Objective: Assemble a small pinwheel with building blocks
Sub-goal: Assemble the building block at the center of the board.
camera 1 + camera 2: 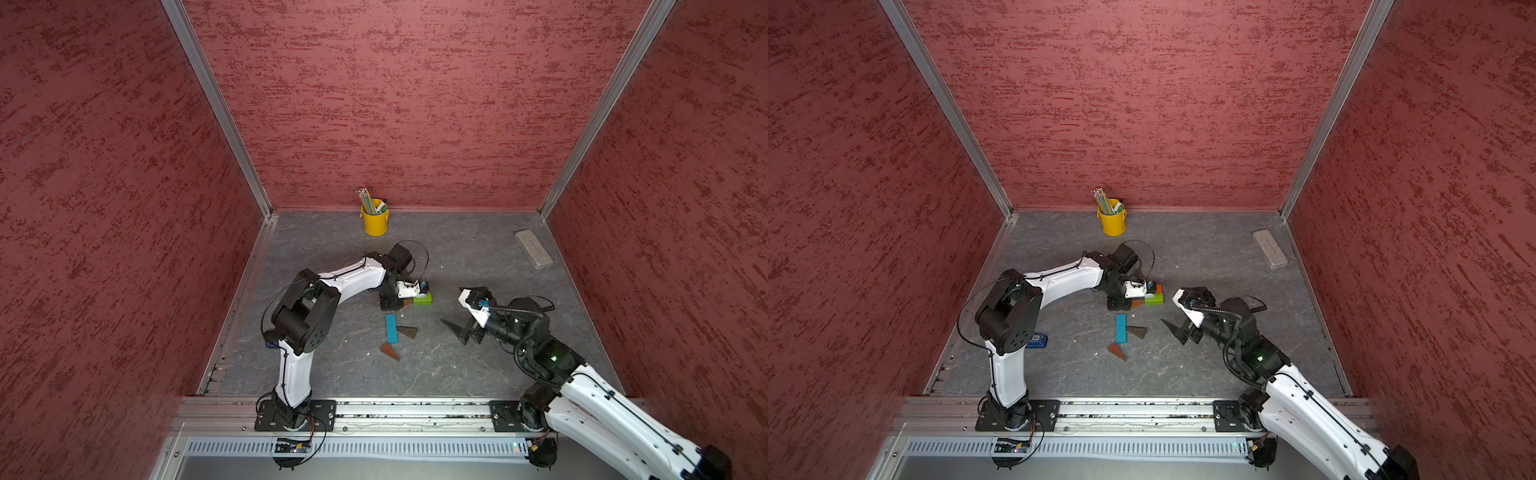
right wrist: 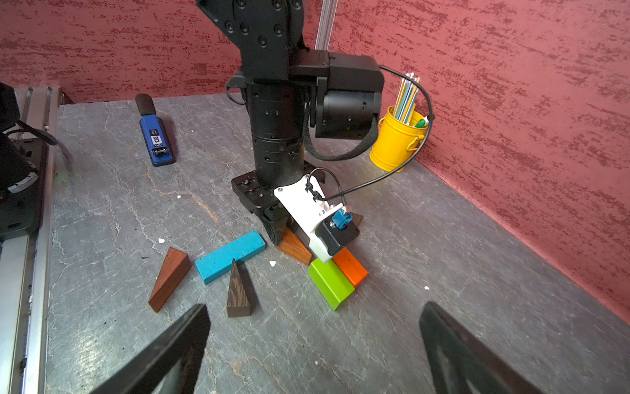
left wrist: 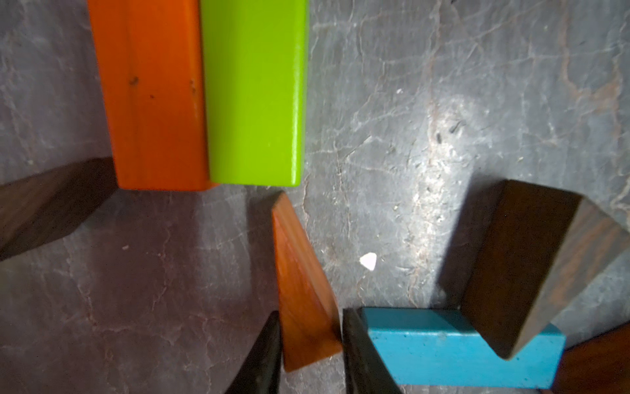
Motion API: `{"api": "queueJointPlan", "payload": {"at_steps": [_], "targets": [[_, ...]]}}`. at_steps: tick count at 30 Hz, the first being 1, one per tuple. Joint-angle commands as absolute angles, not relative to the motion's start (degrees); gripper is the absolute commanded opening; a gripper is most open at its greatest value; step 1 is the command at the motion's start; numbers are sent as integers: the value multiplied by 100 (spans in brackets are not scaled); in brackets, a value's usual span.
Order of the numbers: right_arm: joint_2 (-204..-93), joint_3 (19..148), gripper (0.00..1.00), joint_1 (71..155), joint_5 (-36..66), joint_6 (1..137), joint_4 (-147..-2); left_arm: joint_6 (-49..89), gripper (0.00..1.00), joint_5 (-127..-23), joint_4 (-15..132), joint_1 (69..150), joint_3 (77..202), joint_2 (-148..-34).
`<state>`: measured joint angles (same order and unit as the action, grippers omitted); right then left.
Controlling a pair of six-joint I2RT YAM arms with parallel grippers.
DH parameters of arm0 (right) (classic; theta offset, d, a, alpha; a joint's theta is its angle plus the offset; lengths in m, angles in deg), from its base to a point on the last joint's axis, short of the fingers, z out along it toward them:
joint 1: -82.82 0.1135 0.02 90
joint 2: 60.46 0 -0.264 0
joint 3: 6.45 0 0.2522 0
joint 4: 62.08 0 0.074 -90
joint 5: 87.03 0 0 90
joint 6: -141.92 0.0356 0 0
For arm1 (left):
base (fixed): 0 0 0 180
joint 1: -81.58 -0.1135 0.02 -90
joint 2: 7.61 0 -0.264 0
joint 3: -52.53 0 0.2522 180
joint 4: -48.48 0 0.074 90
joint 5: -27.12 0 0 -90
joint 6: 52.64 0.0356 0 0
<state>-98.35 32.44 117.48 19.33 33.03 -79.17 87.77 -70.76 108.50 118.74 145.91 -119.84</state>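
Though left gripper (image 3: 311, 314) flanks reddish wedge (image 3: 300, 273) beside green block (image 3: 255, 92), clamping unclear; withdrawal could drag it askew; right gripper (image 2: 315, 308) agape.

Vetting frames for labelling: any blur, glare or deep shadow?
Left wrist: glare patch on the table, dark wedge sunk in shadow, slightly soft overall. Right wrist: right gripper fingers blurred, blue bar sharp. Both top views: even light, no glare.

Red textured walls (image 1: 395, 104) on 3 sides, alum. corner posts (image 1: 219, 108), grey marbled tabletop (image 1: 457, 257).

"50" on the blue stapler (image 2: 156, 140)
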Motion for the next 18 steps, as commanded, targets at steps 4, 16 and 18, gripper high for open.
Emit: {"api": "queueJointPlan", "payload": {"at_steps": [4,16,18], "targets": [[-9867,3330,98,11710,2002,3348,-7892,8755,44,-7235,10571,11840,14561,-11925],[-11346,3317,93,11635,-54,4334,-7083,8438,100,-7734,9917,11475,14036,-10758],[-11660,3283,87,11514,-88,4571,-6818,8358,100,-7750,9775,11395,13801,-10423]]}}
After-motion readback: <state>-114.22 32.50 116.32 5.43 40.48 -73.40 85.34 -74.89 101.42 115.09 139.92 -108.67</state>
